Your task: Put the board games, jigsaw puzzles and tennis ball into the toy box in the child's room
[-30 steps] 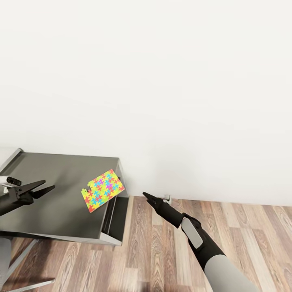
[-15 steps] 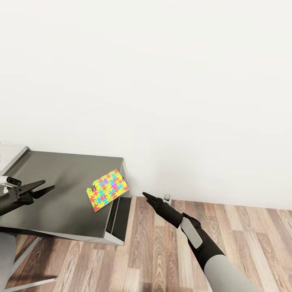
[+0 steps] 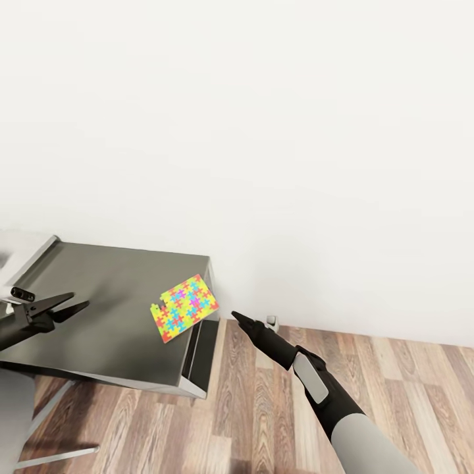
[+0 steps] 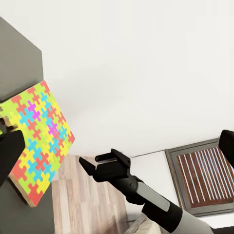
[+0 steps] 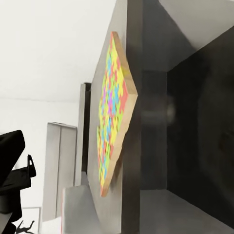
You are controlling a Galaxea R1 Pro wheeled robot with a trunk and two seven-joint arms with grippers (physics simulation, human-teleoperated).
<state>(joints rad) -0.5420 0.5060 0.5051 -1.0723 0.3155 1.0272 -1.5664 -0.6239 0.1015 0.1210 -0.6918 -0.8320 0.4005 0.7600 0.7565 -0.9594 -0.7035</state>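
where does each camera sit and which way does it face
Head: up high, facing down at the table, both end effectors left and right.
Left wrist: over the table, facing the jigsaw puzzle and right end effector.
Right wrist: low beside the table, facing the puzzle's overhanging edge.
All share the puzzle.

Multicoloured jigsaw puzzle lying flat at left of frame, one corner overhanging the dark table edge. At lower centre, right gripper, fingers apart, above wood floor.
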